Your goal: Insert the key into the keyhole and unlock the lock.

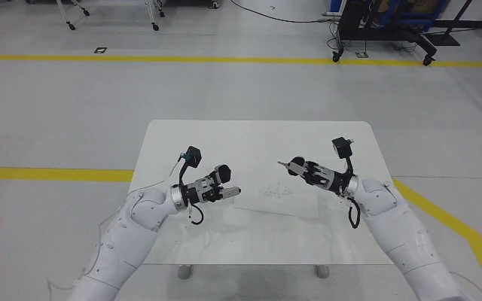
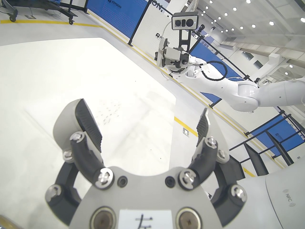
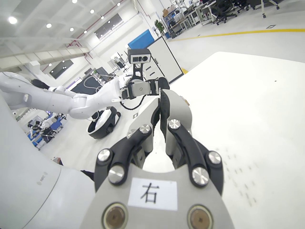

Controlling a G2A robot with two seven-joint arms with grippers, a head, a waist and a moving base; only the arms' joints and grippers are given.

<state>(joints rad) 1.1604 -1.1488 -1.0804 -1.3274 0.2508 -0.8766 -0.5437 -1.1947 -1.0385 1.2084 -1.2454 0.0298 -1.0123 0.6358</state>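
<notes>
Top view: both arms hang over the table [image 1: 248, 135], tips facing, well apart
Right gripper [image 1: 289, 165] [image 3: 163, 96] has its fingers pressed together; a thin sliver [image 1: 281, 162] juts past them, its long axis in line with the fingers and pointing toward the left gripper [image 1: 232, 192] [image 2: 143, 107]. Whether it is the key I cannot tell. The left one is spread wide with nothing between its pads, aimed across the table at the right one. Both forearms angle inward from the near corners, wrists held above the tabletop
</notes>
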